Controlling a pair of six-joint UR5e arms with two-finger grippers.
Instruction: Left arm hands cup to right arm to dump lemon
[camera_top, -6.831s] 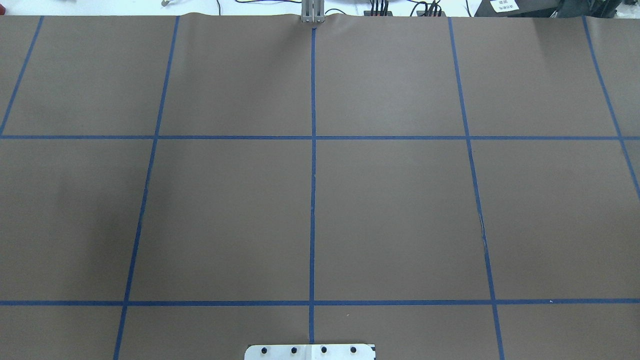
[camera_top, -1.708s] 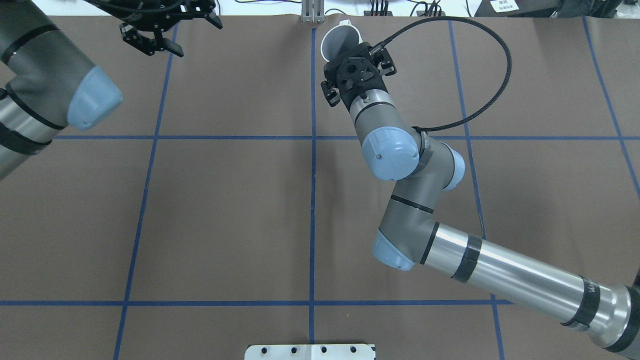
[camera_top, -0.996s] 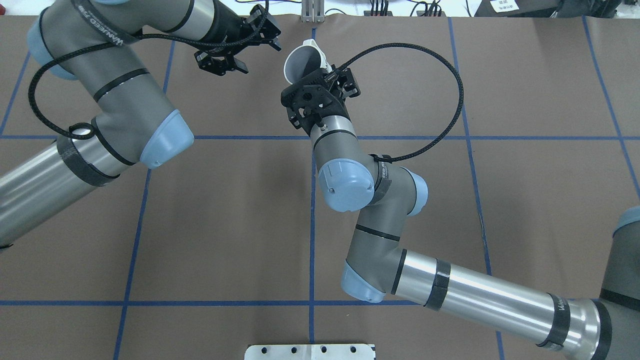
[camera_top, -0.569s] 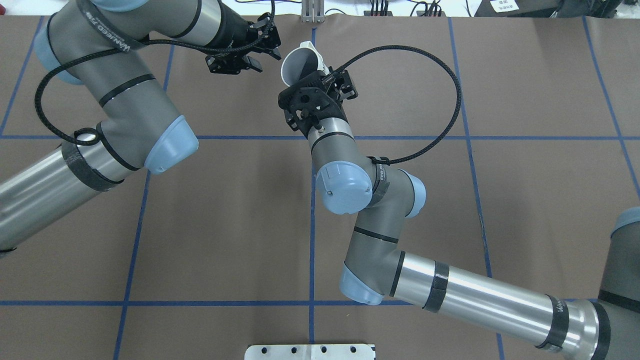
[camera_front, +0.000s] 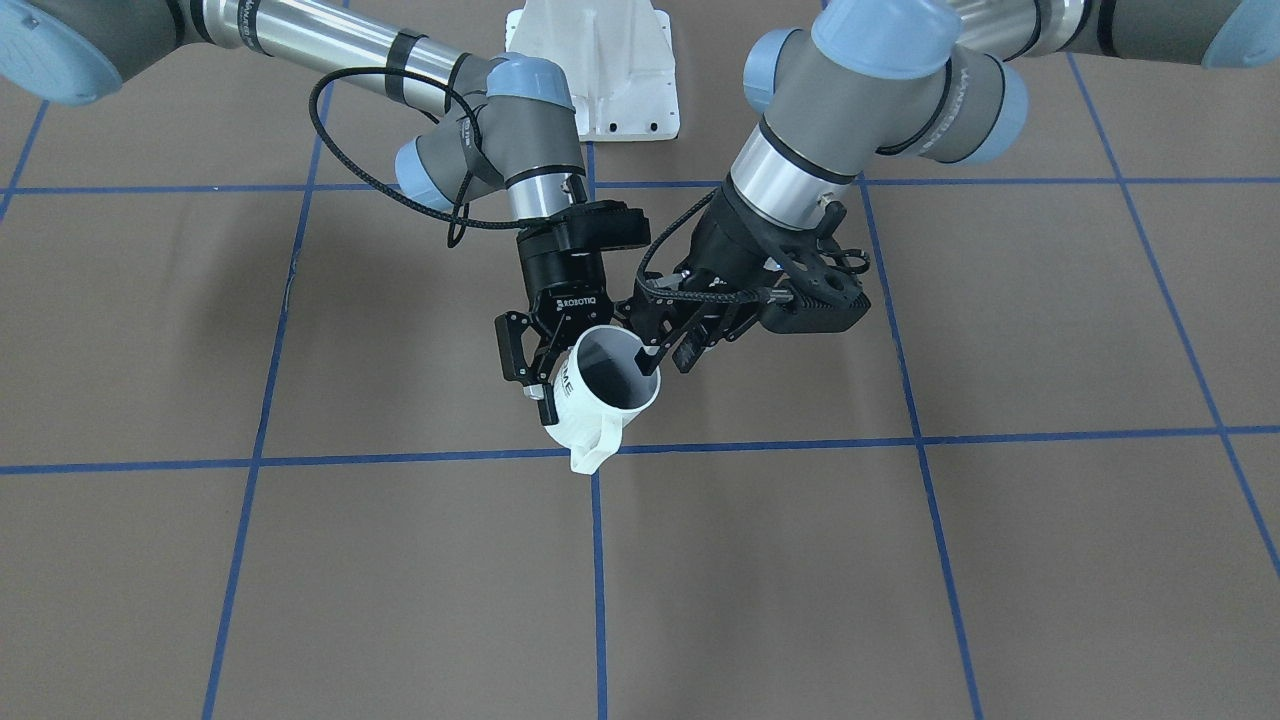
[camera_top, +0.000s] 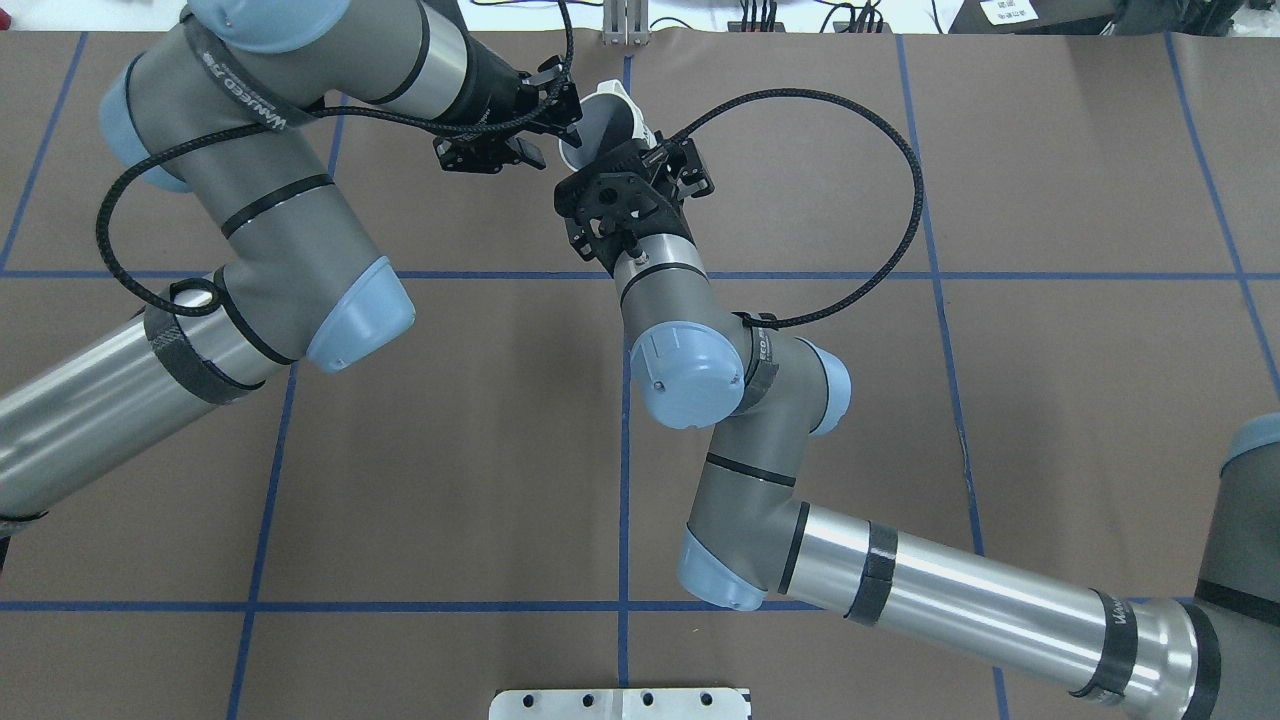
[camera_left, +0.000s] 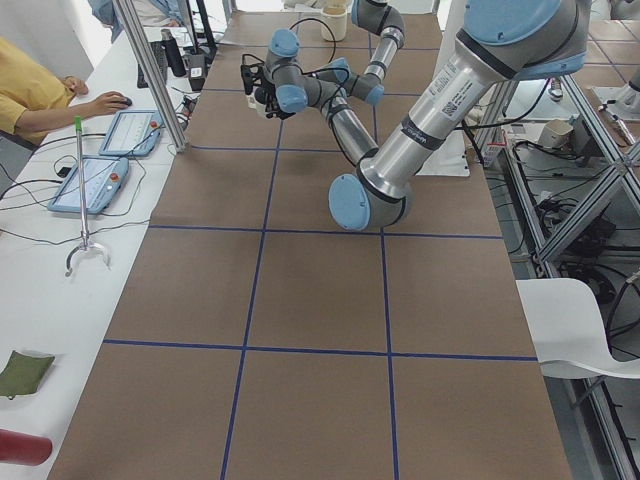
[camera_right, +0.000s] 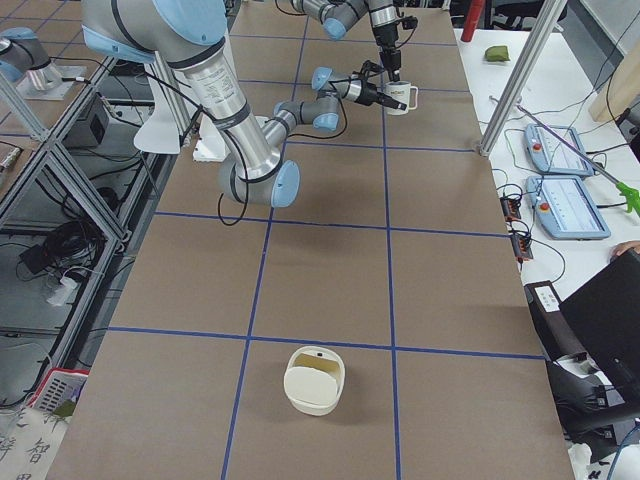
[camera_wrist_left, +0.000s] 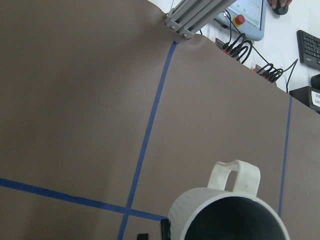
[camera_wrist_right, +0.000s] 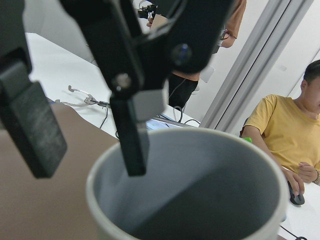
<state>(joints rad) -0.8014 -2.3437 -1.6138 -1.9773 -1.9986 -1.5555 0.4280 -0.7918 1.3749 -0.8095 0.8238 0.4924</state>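
Note:
The white cup (camera_front: 605, 395) hangs tilted above the table's centre line, handle (camera_front: 592, 450) pointing down and away from the robot. My right gripper (camera_front: 548, 382) is shut on its wall. My left gripper (camera_front: 662, 345) is open and straddles the rim, with one finger (camera_wrist_right: 134, 145) inside the grey mouth and the other (camera_wrist_right: 31, 131) outside. In the overhead view the cup (camera_top: 612, 100) sits between the left gripper (camera_top: 560, 118) and the right gripper (camera_top: 612, 152). The left wrist view shows the cup's rim (camera_wrist_left: 200, 200) from above. No lemon shows.
A cream container (camera_right: 315, 378) stands on the brown table towards the robot's right end. The robot's white base plate (camera_front: 595, 70) is at the near edge. An aluminium post (camera_wrist_left: 192, 15) and a person at a desk (camera_left: 35, 95) lie beyond the far edge.
My left gripper has travelled right to the cup and now has one finger inside its mouth. The right arm with the cup has barely moved in the last second.

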